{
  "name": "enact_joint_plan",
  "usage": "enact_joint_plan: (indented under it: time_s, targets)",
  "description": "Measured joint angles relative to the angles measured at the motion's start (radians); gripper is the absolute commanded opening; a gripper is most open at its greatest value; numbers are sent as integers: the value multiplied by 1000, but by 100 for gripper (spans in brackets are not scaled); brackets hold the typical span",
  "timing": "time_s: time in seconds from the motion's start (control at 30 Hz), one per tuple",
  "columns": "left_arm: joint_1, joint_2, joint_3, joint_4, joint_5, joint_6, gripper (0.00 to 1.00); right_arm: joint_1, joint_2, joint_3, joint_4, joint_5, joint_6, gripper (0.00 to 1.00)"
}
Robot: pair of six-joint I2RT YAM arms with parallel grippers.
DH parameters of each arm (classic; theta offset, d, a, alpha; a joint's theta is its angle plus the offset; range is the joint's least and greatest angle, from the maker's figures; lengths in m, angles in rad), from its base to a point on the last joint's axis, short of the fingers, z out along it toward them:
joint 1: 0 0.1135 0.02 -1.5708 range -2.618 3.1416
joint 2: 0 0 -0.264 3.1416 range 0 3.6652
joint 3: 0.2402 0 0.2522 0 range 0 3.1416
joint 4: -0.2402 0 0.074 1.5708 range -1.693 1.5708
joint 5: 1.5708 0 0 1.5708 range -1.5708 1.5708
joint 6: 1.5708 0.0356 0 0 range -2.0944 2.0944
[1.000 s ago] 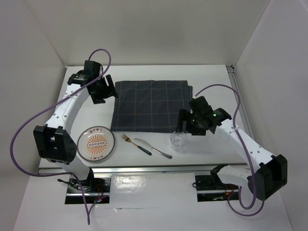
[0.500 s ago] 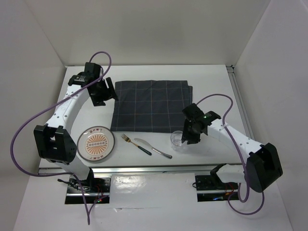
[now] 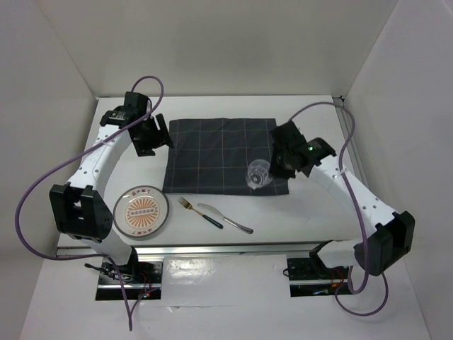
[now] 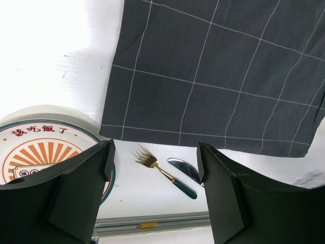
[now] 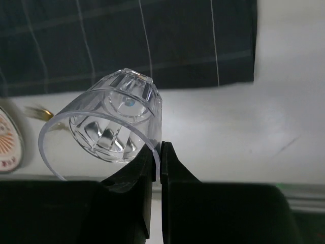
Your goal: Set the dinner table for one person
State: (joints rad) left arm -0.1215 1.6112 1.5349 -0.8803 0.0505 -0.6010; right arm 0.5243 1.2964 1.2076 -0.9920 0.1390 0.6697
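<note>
My right gripper (image 5: 160,148) is shut on the rim of a clear cut glass (image 5: 109,119), one finger inside and one outside. The glass (image 3: 258,173) hangs tilted above the near right corner of the dark grid cloth (image 3: 223,154), and my right gripper (image 3: 272,168) holds it there. On the white dinner table (image 3: 311,212) near the front lie a patterned plate (image 3: 141,212), a gold fork with a green handle (image 3: 197,211) and a knife (image 3: 225,219). My left gripper (image 4: 155,173) stands open above the cloth's left edge with nothing between its fingers; left gripper (image 3: 152,138).
White walls enclose the table on three sides. A metal rail (image 3: 212,248) runs along the near edge by the arm bases. Purple cables loop off both arms.
My right gripper has shut on the glass's rim, lifted it off the table and carried it back over the cloth's near right corner. The left arm has barely moved.
</note>
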Motion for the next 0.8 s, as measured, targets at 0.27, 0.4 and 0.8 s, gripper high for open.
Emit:
enact_joint_plan:
  time_s: [0.27, 0.4, 0.8]
  targets:
    - [0, -18, 0, -4, -1, 5, 83, -185, 336, 400, 29, 37, -170, 0]
    - [0, -18, 1, -11, -1, 21, 84, -256, 577, 602, 53, 41, -217, 0]
    - [0, -70, -23, -31, -11, 26, 100, -356, 940, 925, 95, 14, -271, 0]
